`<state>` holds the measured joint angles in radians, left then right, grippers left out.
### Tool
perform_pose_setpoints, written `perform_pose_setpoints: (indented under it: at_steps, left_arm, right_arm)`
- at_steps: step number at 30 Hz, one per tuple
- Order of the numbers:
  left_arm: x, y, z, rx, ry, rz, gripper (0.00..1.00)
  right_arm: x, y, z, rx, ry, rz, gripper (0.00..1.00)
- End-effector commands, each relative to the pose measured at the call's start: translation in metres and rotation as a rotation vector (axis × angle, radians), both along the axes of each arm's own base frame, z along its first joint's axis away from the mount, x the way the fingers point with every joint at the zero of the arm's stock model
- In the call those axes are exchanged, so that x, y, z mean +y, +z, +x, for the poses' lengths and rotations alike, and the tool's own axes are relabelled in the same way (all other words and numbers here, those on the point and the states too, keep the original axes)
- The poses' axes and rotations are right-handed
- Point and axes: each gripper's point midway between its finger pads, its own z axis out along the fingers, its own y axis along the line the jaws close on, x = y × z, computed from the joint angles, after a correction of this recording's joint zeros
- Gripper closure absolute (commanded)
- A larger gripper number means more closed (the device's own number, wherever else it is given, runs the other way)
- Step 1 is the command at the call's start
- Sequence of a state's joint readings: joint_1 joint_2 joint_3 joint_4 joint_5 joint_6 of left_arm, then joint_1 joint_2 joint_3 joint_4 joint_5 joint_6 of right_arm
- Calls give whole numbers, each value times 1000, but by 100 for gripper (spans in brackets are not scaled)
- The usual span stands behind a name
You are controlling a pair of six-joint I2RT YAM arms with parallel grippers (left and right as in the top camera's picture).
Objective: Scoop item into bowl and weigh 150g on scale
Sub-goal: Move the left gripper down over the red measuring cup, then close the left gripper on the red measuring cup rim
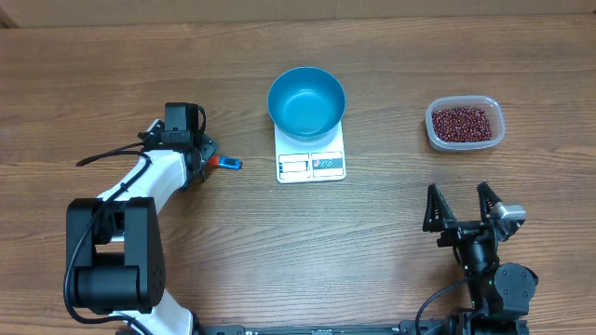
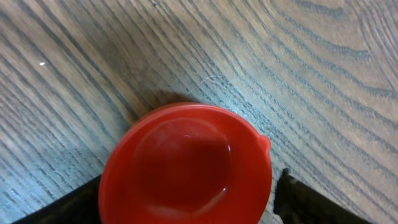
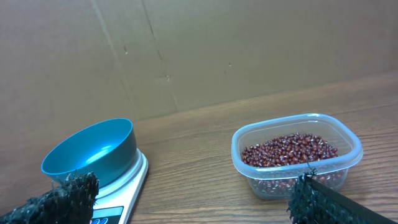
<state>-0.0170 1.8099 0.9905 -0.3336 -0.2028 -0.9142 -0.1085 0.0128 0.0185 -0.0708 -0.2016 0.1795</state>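
**Straddling the scoop while the beans wait in their tub**

The left gripper [image 1: 205, 156] sits low over the table [image 1: 372, 251] at the left side, with a small red scoop [image 2: 186, 165] between its dark fingers [image 2: 305, 202]. In the left wrist view the scoop's round cup, seen from above and empty, fills the space between the jaws. They stand wide, one on each side of it. A thin strip of wood seems to show between the cup and one finger, but whether the pads press on the scoop cannot be told. A blue part of the scoop, probably its handle, pokes out towards the scale in the overhead view.

The bowl [image 1: 306, 100] stands on the scale [image 1: 311, 165] at the middle of the table, leaving the display and buttons uncovered at the near edge, likely so the reading stays visible as the weight climbs. The bowl looks empty. The beans [image 1: 463, 121] lie in a clear tub [image 1: 496, 130] well to the right of the scale, so none have been moved yet.

The right gripper [image 1: 460, 207] hangs spread wide and empty near the front edge, facing the tub and scale, well apart from both.
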Motion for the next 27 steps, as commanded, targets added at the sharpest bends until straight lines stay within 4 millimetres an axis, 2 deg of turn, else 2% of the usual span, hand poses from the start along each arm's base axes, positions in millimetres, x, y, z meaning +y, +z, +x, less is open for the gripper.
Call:
perform_pose_setpoints:
  at_steps: [1, 5, 9, 14, 16, 19, 21, 27]
  left_arm:
    - [5, 28, 9, -51, -70, 46, 9]
    - [6, 51, 7, -82, -111, 70, 7]
    - [10, 55, -1, -68, -69, 63, 21]
    - [27, 40, -25, -1, 117, 0, 33]
    - [35, 33, -31, 17, 168, -12, 34]
    - [44, 21, -35, 36, 224, -25, 31]
    - [43, 13, -28, 28, 219, -40, 31]
    - [18, -15, -15, 39, 163, -169, 44]
  right_arm:
    - [0, -2, 0, -6, -2, -3, 0]
    - [0, -2, 0, -6, -2, -3, 0]
    - [0, -2, 0, -6, -2, -3, 0]
    - [0, -2, 0, -6, -2, -3, 0]
    - [0, -2, 0, -6, -2, -3, 0]
    - [0, -2, 0, -6, -2, -3, 0]
    - [0, -2, 0, -6, -2, -3, 0]
    - [0, -2, 0, -6, -2, -3, 0]
